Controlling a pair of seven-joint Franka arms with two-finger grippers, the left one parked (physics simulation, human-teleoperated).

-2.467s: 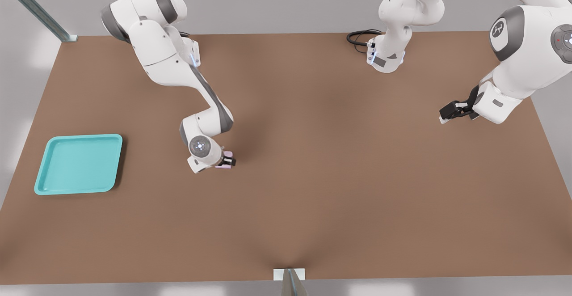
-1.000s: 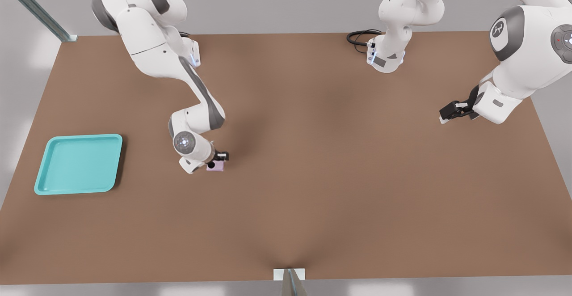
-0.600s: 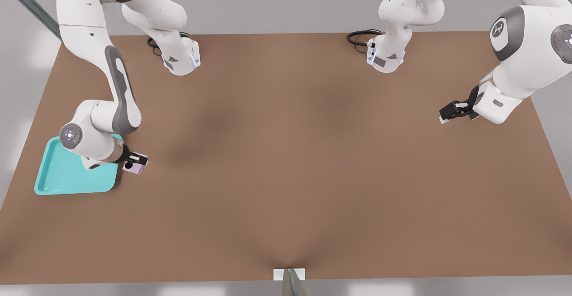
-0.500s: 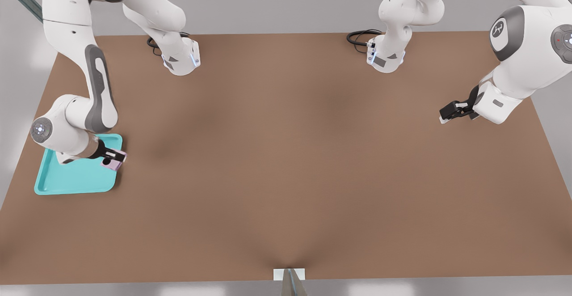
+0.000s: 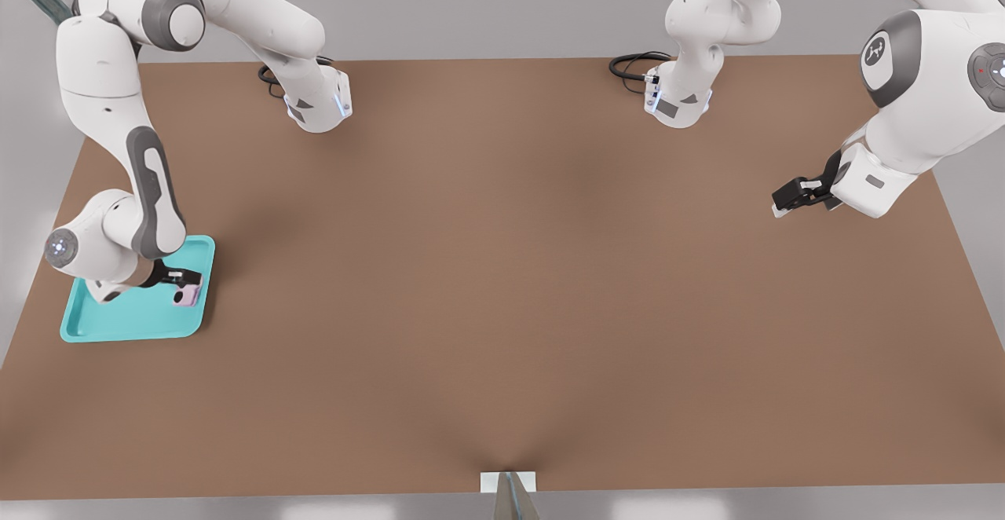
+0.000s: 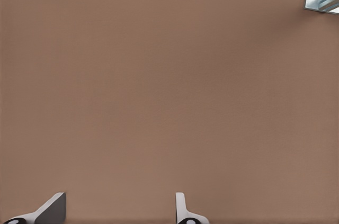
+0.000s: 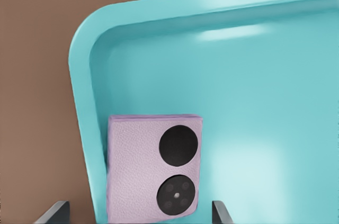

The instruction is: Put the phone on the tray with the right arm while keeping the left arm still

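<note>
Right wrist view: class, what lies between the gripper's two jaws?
The phone lies between the open jaws of the gripper, touching neither, inside the tray by its rim. The right wrist view shows this.

No readable text, numbers or brand names showing anywhere. Only sign — small white logo sitting on grey oval panel [image 5: 891, 57] of left arm [image 5: 926, 104], at front view's right; no letters legible in it.
</note>
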